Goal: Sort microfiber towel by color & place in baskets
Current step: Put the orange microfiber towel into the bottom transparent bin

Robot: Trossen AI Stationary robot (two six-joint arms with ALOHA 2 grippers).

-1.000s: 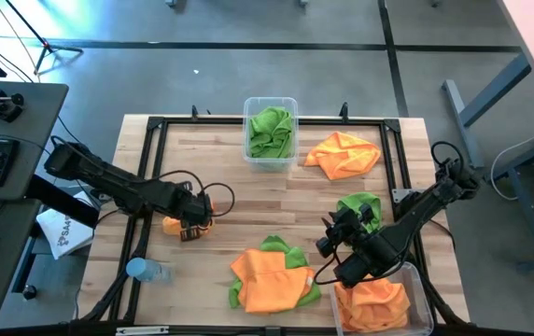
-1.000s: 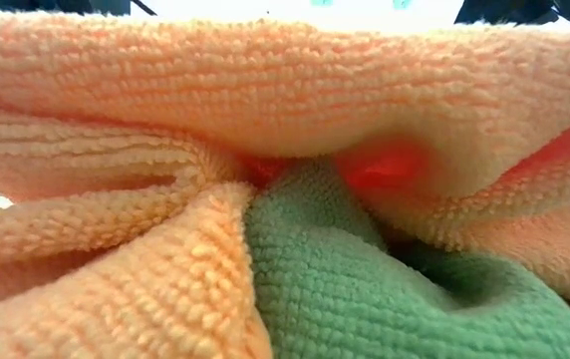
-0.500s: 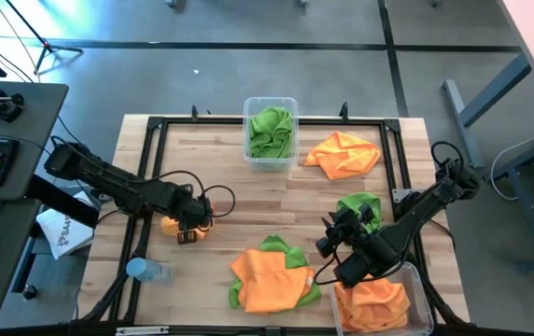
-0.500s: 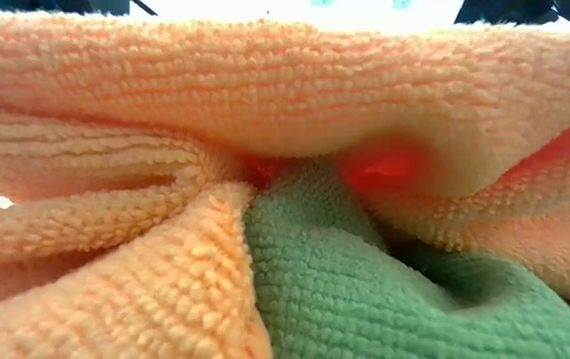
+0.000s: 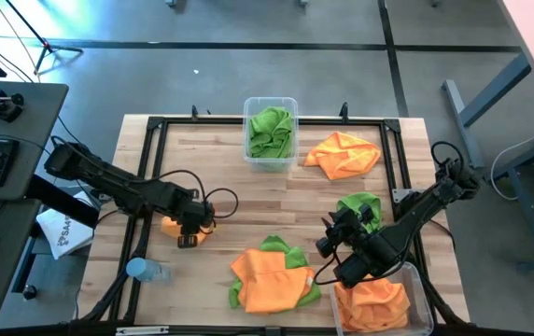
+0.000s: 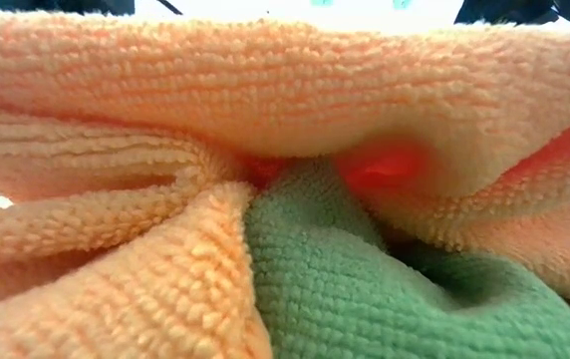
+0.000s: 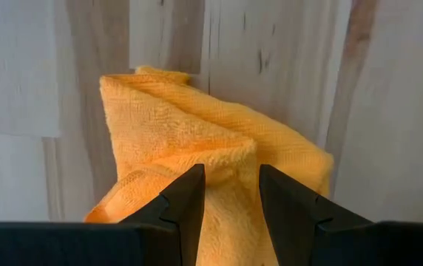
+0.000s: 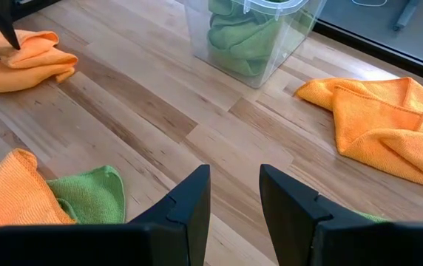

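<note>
A bunched orange microfiber towel (image 7: 174,125) lies on the wooden table at the left (image 5: 168,224). My left gripper (image 7: 231,174) points down over it, open, its fingers either side of a raised fold. My right gripper (image 8: 234,174) hangs open and holds nothing above the table's near right part (image 5: 329,239). One clear basket (image 5: 270,101) at the far middle holds green towels. Another basket (image 5: 423,280) at the near right corner holds orange ones. Loose towels lie about: an orange one (image 5: 342,154), a green one (image 5: 360,207), and a mixed orange and green pile (image 5: 272,275). My left gripper comes at the orange towel from above, one finger (image 7: 189,196) on each side of a raised fold (image 7: 234,151) near the towel's middle. Whether the fingers touch the cloth, I cannot tell. The towel lies bunched on the table.
A blue-capped bottle (image 5: 146,271) lies at the table's near left edge. A white bag (image 5: 62,233) sits off the table's left side. Orange (image 6: 265,90) and green (image 6: 365,289) cloth fill the low view. Bare wood (image 5: 248,201) lies between the arms.
My left gripper has rolled a little about its own pointing line while staying over the orange towel. Its fingers stand open as before. The towel has not visibly moved.
</note>
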